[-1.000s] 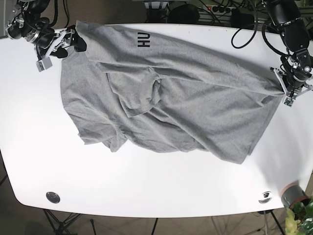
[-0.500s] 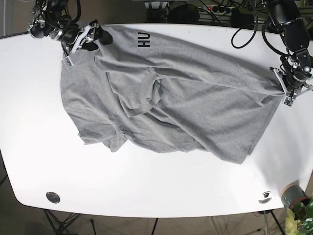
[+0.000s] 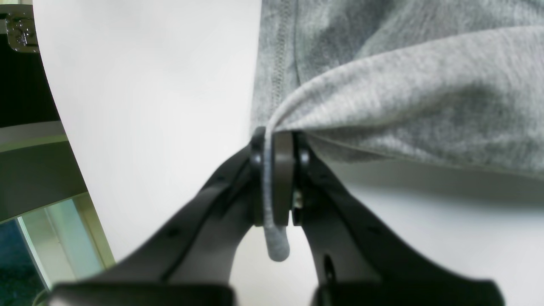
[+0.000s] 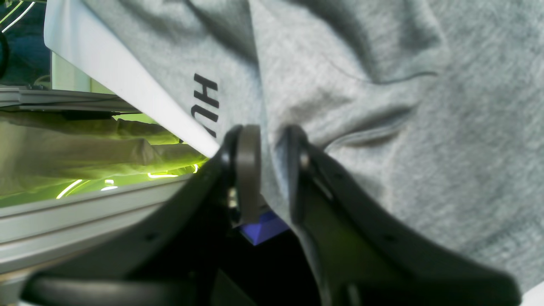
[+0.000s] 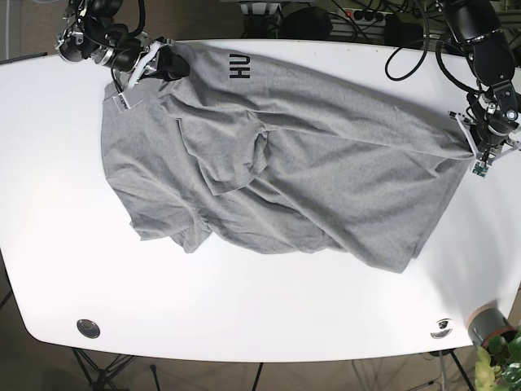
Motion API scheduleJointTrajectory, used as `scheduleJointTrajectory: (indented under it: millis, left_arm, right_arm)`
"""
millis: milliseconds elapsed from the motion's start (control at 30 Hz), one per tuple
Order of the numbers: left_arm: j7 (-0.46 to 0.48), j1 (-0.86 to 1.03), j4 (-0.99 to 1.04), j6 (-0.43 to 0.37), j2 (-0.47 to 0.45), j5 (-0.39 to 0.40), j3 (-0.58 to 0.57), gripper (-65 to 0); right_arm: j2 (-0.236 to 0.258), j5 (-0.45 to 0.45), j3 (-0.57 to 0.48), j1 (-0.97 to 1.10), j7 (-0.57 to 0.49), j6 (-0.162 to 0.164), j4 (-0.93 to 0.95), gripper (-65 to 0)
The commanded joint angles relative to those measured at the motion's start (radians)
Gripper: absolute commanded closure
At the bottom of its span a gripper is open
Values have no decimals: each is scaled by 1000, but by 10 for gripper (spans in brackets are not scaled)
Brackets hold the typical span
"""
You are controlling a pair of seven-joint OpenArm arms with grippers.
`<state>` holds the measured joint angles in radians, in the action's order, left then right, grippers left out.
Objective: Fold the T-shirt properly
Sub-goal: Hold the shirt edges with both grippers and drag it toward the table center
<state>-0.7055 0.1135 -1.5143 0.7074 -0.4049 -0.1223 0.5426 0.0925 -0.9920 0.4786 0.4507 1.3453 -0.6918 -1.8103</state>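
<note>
Since a second ago, the right gripper (image 5: 156, 67) has travelled inward along the table's far edge with its jaws open. One grey T-shirt (image 5: 285, 163) lies crumpled across one white table (image 5: 260, 309), its folds overlapping at the middle. Two grippers hold it. The right gripper pinches fabric near the black letters "HU" (image 5: 238, 65), the only writing readable. The left gripper (image 5: 480, 155) is clamped on a thin hem at the shirt's opposite edge, and cloth pokes out between its closed jaws.
</note>
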Motion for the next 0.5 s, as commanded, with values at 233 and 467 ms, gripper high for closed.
scheduleJointTrajectory:
  millis: [233, 467]
  left_arm:
    - [17, -15, -15, -9, -21, 0, 6, 0]
    - [17, -15, -15, -9, -21, 0, 6, 0]
  right_arm:
    - [25, -18, 79, 15, -16, -6, -47, -300]
    - [43, -18, 134, -45, -16, -6, -12, -425]
